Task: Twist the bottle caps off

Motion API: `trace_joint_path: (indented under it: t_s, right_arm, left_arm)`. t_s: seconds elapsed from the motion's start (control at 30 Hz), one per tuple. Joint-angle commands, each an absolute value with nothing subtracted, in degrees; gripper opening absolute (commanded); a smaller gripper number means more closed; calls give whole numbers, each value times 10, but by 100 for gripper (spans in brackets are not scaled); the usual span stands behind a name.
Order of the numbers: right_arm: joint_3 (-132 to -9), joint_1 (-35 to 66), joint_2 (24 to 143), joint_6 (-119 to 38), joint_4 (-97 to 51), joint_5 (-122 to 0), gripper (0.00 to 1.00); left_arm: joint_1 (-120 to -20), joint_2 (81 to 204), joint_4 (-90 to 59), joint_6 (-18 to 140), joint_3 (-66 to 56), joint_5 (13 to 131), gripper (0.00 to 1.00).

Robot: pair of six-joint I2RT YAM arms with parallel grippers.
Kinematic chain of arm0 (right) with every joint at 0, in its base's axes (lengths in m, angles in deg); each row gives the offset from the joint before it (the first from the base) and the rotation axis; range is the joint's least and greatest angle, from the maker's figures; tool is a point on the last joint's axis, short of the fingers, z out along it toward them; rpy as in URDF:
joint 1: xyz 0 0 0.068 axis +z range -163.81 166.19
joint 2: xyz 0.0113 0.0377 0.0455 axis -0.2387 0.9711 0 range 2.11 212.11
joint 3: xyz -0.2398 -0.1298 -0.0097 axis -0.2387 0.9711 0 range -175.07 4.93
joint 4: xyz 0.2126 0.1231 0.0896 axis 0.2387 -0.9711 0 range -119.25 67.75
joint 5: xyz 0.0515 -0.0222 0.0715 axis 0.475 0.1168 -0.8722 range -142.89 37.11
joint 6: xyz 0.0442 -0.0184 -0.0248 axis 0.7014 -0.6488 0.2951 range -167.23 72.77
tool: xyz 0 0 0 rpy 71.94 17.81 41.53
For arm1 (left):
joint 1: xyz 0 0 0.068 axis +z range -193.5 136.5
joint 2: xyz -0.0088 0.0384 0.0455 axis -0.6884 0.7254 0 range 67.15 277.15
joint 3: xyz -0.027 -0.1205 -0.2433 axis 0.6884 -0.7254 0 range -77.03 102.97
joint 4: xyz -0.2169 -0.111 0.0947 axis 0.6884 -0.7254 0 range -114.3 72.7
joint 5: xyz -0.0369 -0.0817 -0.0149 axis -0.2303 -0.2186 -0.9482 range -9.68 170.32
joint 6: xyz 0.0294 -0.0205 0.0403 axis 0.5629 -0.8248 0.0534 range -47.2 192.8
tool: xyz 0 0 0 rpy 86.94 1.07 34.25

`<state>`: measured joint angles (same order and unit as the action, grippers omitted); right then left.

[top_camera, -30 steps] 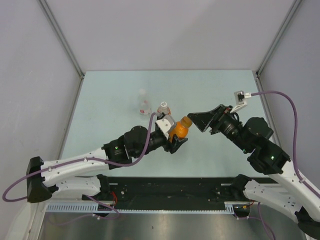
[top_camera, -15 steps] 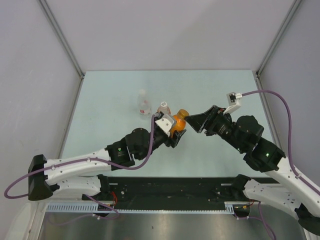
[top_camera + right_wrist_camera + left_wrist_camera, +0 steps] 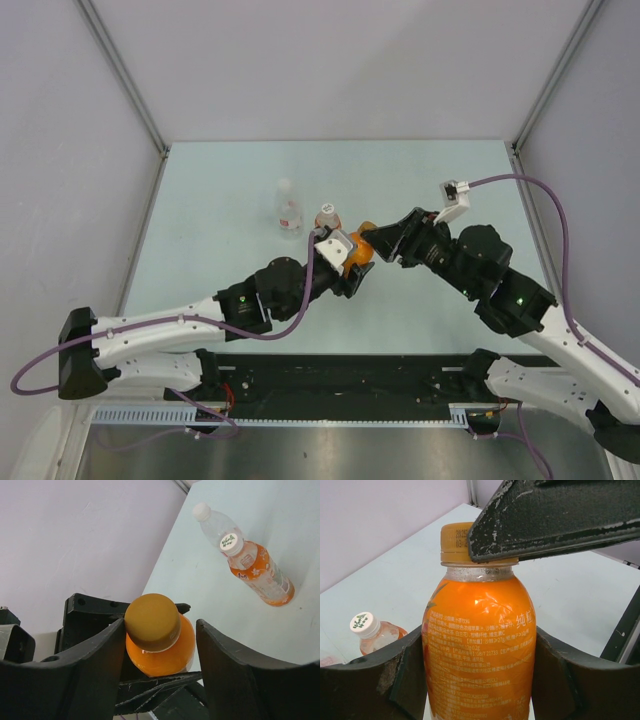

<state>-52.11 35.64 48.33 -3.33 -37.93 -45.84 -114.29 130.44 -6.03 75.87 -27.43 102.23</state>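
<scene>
Orange cap [image 3: 152, 621] lies between the parted jaws of my right gripper [image 3: 160, 630], touching one finger only. My left gripper [image 3: 480, 680] clamps the squat orange bottle [image 3: 480, 645] above the table [image 3: 450, 180]. I would centre the cap, close squarely, then twist.

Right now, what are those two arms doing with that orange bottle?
The left gripper clamps the squat orange bottle around its body. The right gripper sits around its orange cap, touching it on one side with a gap on the other; the cap is on. A clear bottle and an orange-drink bottle stand capped on the table behind.
</scene>
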Motion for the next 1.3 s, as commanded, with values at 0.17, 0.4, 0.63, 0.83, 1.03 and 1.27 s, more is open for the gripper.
trace_joint_path:
  t_s: [0.17,0.4,0.63,0.83,1.03,1.27]
  right_arm:
    - [-546,359,493,-57,-345,-447,52]
    - [-545,364,495,-68,-347,-438,25]
    - [-526,367,472,-115,-324,-463,0]
    - [-513,366,440,-174,-294,-536,0]
    - [-503,366,420,-231,-257,-675,0]
    - [-490,367,407,-279,-229,-824,0]
  left_arm:
    - [-1150,1301,-48,763,-269,1004,0]
    - [-1150,1296,-54,754,-271,995,0]
    - [-1150,1271,-104,743,-254,865,0]
    - [-1096,1229,-87,669,-250,642,0]
    - [-1030,1224,-45,579,-237,425,0]
    - [-999,1243,-1,512,-223,267,0]
